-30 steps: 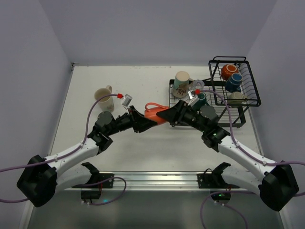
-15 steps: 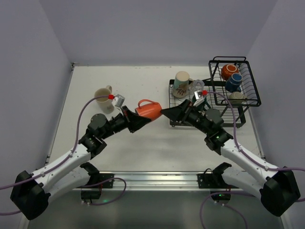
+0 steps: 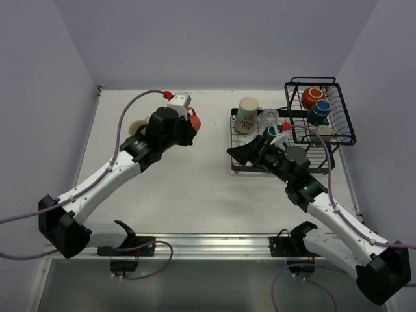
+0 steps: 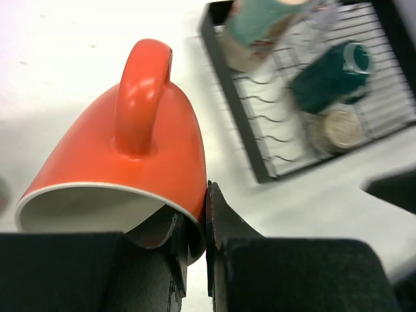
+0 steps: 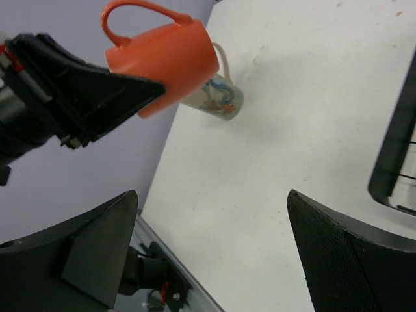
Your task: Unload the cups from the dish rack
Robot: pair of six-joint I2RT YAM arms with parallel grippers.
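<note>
no legible text, brand, number or sign in any view, patterned cup [image 5: 218,93] shows only a blurred drawing

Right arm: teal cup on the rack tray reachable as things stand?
Probably yes. The right pincer is open and empty, and the teal cup lies uncovered on the tray close by. The pincer points away, though, so it must swing back.

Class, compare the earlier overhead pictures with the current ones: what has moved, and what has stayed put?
The left gripper, shut on the orange cup, carried it from mid-table leftward and farther back, near the patterned mug. The right gripper, at the cup a second ago, has drawn back toward the dish rack, open. The cups on the rack stayed put.
</note>
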